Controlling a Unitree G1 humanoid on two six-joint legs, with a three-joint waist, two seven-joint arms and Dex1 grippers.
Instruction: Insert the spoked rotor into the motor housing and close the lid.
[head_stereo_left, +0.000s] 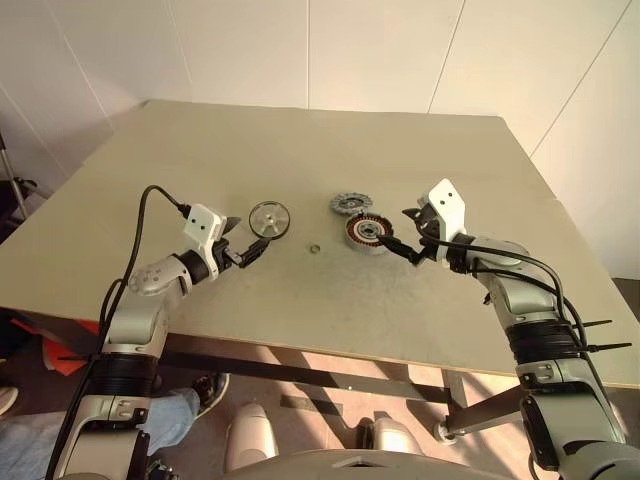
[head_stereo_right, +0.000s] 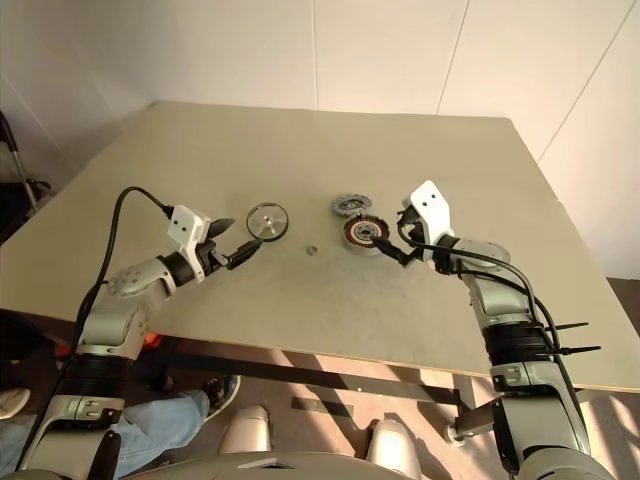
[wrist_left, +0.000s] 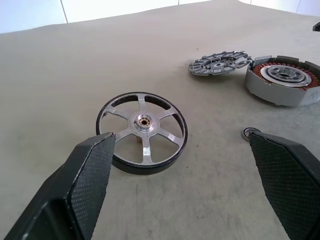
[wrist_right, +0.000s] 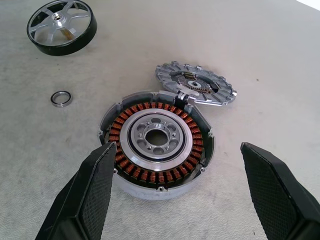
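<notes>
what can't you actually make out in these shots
- Left wrist view: motor housing cut off by the picture's edge; small ring partly behind the left tool's finger.
- Right wrist view: part of the housing's rim behind the right tool's finger.
- Head views: ring too small to detail.

We look down on a broad, matte beige-grey desk (head_stereo_left: 300, 150) with a slightly mottled top and a thin dark edge along its near side; behind it rises a white panelled wall (head_stereo_left: 300, 50), divided by fine vertical seams, and a second white wall (head_stereo_left: 600, 130) angles in along the right. Sunlight falls in bright patches on the pale floor (head_stereo_left: 330, 365) beneath the desk, crossed by shadow bars; a dark metal brace (head_stereo_left: 300, 372) runs under the near edge. At lower left we see a person's blue-jeaned leg (head_stereo_left: 150, 415) and a dark shoe (head_stereo_left: 210, 385); something orange-red (head_stereo_left: 62, 352) lies beside it, too hidden to tell.
</notes>
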